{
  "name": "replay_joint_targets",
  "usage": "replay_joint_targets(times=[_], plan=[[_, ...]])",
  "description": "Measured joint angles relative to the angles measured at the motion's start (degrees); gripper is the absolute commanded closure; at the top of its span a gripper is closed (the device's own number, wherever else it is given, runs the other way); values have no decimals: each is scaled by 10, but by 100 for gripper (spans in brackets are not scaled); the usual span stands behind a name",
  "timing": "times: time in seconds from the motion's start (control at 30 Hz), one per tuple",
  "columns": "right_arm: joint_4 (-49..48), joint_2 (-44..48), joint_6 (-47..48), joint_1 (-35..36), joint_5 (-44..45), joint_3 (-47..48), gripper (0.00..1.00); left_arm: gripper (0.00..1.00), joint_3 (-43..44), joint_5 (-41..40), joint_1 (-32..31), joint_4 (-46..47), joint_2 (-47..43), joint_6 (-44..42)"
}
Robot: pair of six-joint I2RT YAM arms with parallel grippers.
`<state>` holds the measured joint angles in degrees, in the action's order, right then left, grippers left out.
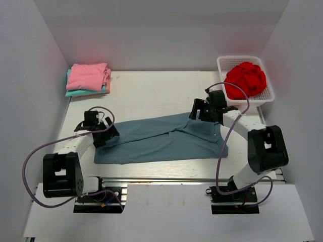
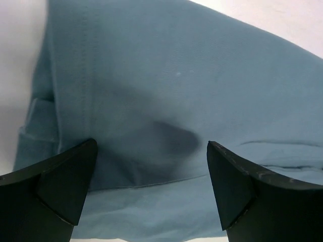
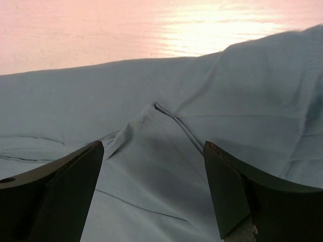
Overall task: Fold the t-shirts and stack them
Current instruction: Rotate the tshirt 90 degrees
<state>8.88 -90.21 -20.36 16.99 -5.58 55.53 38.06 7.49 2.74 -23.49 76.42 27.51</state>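
Note:
A dusty blue-grey t-shirt (image 1: 161, 138) lies partly folded lengthwise across the middle of the table. My left gripper (image 1: 103, 133) is open over the shirt's left end; its cloth (image 2: 176, 101) fills the left wrist view between the spread fingers (image 2: 65, 181). My right gripper (image 1: 202, 112) is open over the shirt's upper right part, above a raised fold (image 3: 156, 131). A folded pink t-shirt (image 1: 89, 75) lies on a folded teal one (image 1: 75, 93) at the back left. A bright red t-shirt (image 1: 246, 79) is bunched in the basket.
A white mesh basket (image 1: 222, 63) stands at the back right corner. White walls close in the table on the left, back and right. The arm bases sit at the near edge.

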Motion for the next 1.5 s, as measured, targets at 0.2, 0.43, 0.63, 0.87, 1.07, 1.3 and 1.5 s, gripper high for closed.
replay_joint_targets(times=[0.2, 0.43, 0.63, 0.87, 1.07, 1.3, 1.5], plan=[[-4, -44, -33, 7, -8, -14, 14, 0, -34, -43, 7, 1, -31, 40], [10, -76, -63, 6, 7, -2, 14, 0, -36, -53, 5, 9, -24, 66], [54, -188, -78, 1, 9, 148, 13, 0, -69, -44, 2, 44, -51, 78], [116, -385, -58, -5, -7, 441, 13, 0, -67, -20, -2, 67, -42, 81], [115, -466, -29, -8, -38, 565, 11, 0, -78, 28, -23, 101, -42, 69], [117, -456, 13, -9, -52, 565, 10, 0, -66, 30, -69, -22, -91, 62], [147, -373, 31, -8, -46, 552, 10, 0, 20, -11, -84, -174, -194, 68]])
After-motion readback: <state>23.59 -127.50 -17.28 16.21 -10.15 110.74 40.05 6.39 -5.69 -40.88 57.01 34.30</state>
